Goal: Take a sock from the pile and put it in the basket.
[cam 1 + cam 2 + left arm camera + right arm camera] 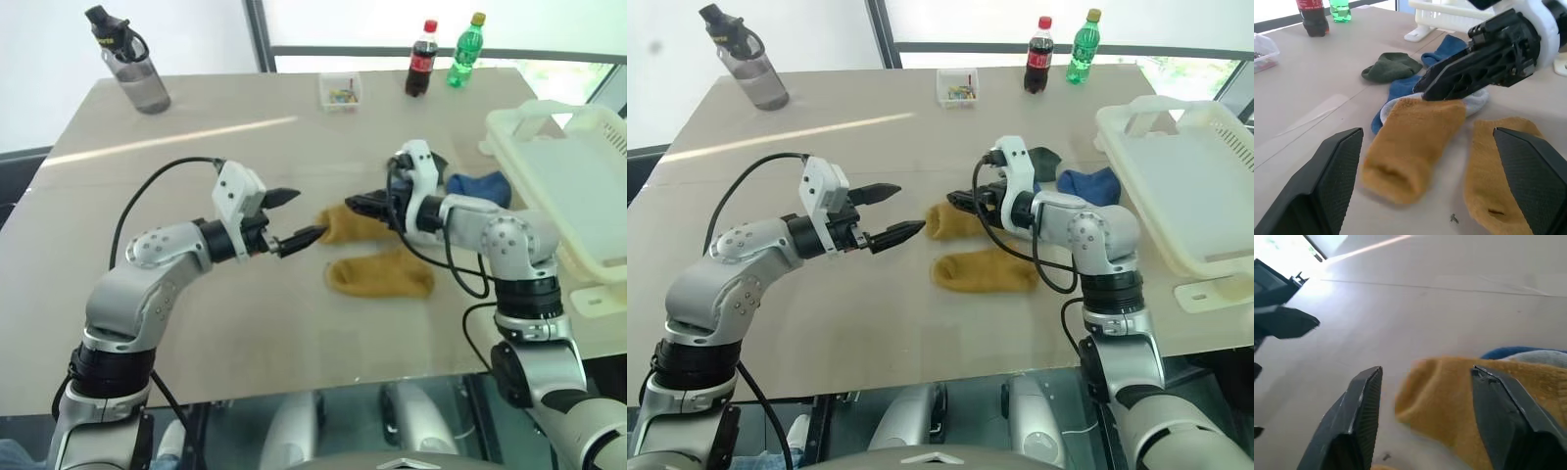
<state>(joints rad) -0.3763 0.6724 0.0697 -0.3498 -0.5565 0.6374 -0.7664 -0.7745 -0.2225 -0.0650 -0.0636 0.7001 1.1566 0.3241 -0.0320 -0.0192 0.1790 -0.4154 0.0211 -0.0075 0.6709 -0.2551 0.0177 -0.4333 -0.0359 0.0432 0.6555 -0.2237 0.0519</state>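
Nearest to us in the left eye view, our left hand (292, 217) is hovering with its two black fingers spread wide, holding nothing, its tips pointing at the cuff of a mustard sock (351, 224). Our right hand (364, 206) is reaching in from the opposite side, its fingers lying over that same sock. A second mustard sock (380, 275) is lying flat just in front. The pile (460, 186) is sitting behind our right wrist, and the basket (578, 186) is resting at the surface's (196, 323) right edge.

From the left wrist, we are seeing a dark green sock (1392, 66) and a blue sock (1400, 90) beyond the mustard one, with a light grey sock (1476, 100) under the right hand's fingertips.

From the right wrist, we are seeing its fingers (1359, 416) parted, one beside the end of the mustard sock and one over it, not clamped on it.
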